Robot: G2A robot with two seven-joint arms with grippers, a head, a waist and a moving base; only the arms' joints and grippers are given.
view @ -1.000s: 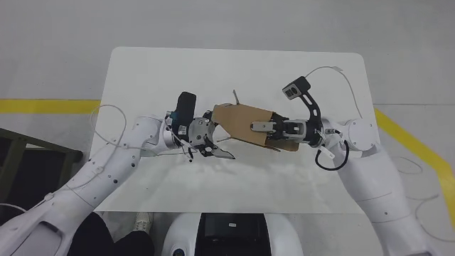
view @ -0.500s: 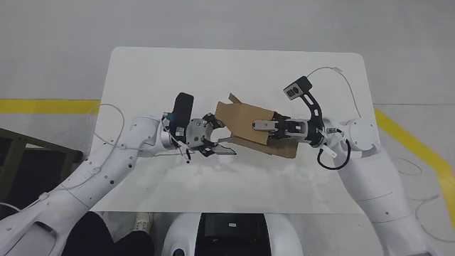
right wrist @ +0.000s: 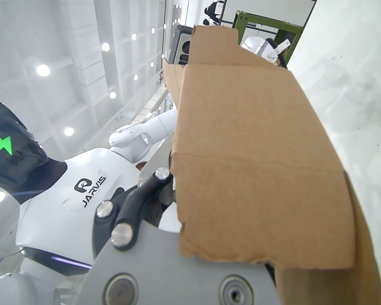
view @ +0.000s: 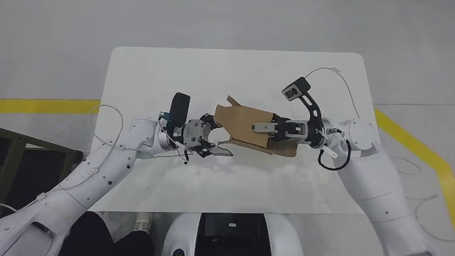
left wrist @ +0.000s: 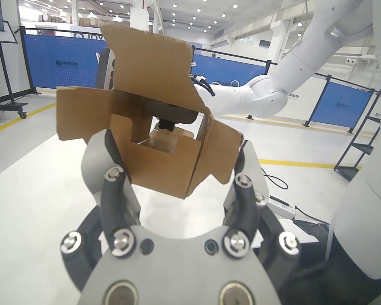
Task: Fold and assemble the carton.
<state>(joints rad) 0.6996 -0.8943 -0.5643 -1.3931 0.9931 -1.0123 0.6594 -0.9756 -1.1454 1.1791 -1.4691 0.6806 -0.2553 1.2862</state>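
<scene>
Over the white table (view: 142, 78), the right gripper (view: 264, 126) clamps the carton (view: 242, 119) while the left gripper (left wrist: 174, 157) gapes around its flaps (left wrist: 82, 112); an off-line push could crumple them.

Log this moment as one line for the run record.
carton: end flaps open | right gripper: shut on carton | left gripper: open at flapped end

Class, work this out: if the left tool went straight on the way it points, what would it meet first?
The left tool would most likely meet the carton, its open flapped end, straight ahead.
</scene>
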